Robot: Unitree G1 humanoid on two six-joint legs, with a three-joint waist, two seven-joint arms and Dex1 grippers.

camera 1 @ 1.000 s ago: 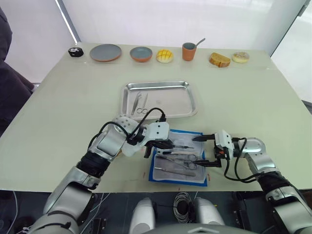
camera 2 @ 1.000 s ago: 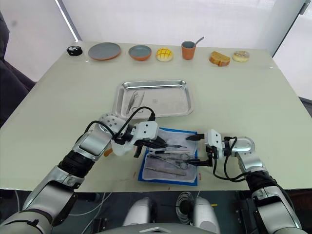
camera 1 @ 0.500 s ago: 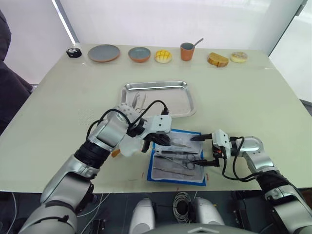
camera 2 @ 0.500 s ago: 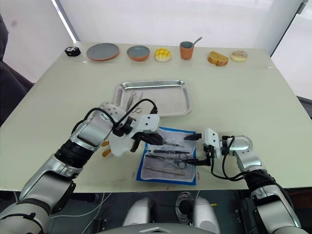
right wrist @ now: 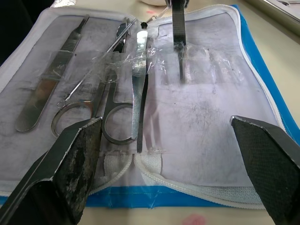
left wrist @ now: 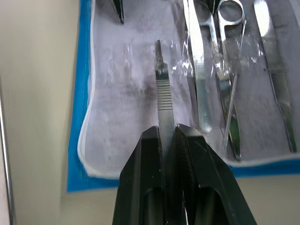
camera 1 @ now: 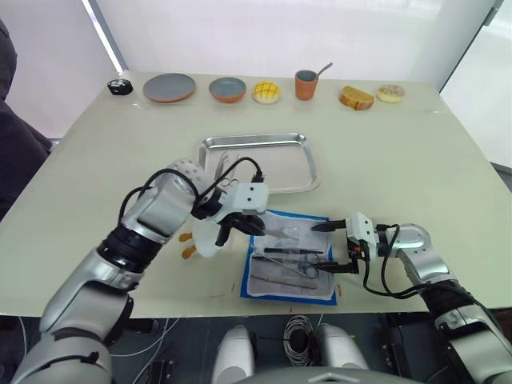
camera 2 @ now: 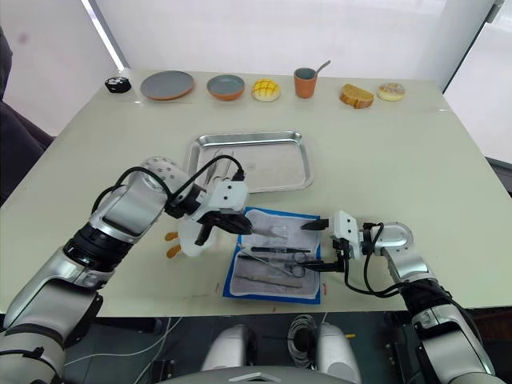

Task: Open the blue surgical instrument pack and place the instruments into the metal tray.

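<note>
- Blue surgical instrument pack (camera 1: 290, 258) lies open near the desk's front edge, instruments (right wrist: 117, 89) inside.
- Left gripper (left wrist: 167, 133) clenched on a slim handled tool (left wrist: 161, 91) over the pack.
- Right gripper (camera 1: 340, 246) spread wide at the pack's right edge.
- Metal tray (camera 1: 280, 160) behind the pack, mid-desk.

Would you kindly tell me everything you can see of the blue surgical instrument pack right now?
The blue surgical instrument pack lies opened flat on the table's near edge, in front of the metal tray. It is a bright-blue pouch with a whitish inner face, white piping and clear plastic loops holding slim silver instruments: ring-handled scissors, tweezers and flat handles. The left gripper is shut on one ridged handle at its far side; the right gripper hovers open at its right edge.
</note>
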